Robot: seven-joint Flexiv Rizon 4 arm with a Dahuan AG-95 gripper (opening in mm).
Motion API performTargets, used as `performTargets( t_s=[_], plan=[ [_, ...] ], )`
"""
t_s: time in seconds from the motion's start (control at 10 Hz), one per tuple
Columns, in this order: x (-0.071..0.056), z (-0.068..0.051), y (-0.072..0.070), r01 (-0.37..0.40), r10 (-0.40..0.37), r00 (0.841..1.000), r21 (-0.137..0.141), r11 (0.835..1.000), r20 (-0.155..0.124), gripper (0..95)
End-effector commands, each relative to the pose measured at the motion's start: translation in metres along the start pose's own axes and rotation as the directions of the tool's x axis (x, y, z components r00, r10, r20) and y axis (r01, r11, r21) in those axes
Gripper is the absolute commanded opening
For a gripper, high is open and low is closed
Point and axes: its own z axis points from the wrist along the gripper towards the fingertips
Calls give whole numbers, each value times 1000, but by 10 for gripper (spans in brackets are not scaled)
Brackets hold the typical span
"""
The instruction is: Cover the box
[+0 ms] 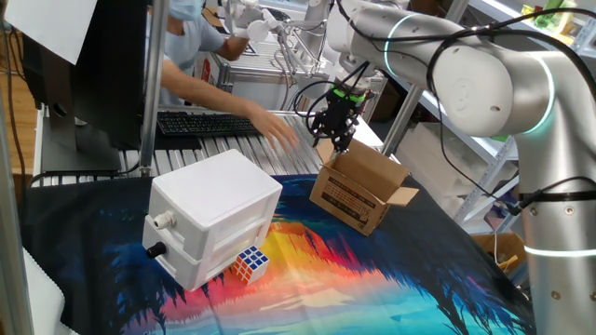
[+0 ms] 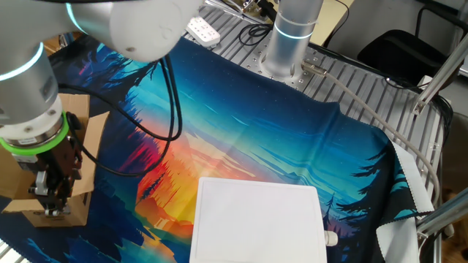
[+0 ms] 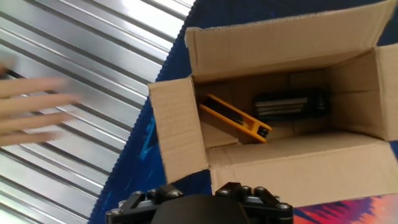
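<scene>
The brown cardboard box (image 1: 358,191) stands on the colourful cloth with its top flaps open; black print shows on its front side. In the hand view the box (image 3: 292,43) is open below me, with a yellow tool (image 3: 236,117) and a black object (image 3: 289,104) inside. One flap (image 3: 177,134) lies spread to the left and another (image 3: 298,163) leans over the near edge. My gripper (image 1: 340,141) hovers over the box's back left corner, fingers partly open and empty. It also shows in the other fixed view (image 2: 51,201) above the box (image 2: 84,139).
A large white plastic box (image 1: 214,214) with knobs stands left of the carton, a Rubik's cube (image 1: 250,263) at its front. A person's hand (image 1: 275,130) reaches over the metal table near a keyboard (image 1: 205,123). The arm's base (image 2: 289,44) is at the table's right.
</scene>
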Motion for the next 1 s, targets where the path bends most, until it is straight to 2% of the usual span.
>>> performTargets(
  t_s=[0.1,0.2,0.4,0.6,0.7,1.0],
  plan=[
    [-2,1,2,-3,3,999,-8,1000,-33,760],
    [-3,1,2,-20,18,997,-22,1000,-70,760],
    [-5,3,-1,15,-16,997,-9,1000,-77,760],
    [-7,3,-2,39,-39,996,-2,999,-79,760],
    [-7,3,-2,65,-65,995,-3,998,-69,760],
    [-7,3,-2,105,-105,992,0,994,-66,760]
  ],
)
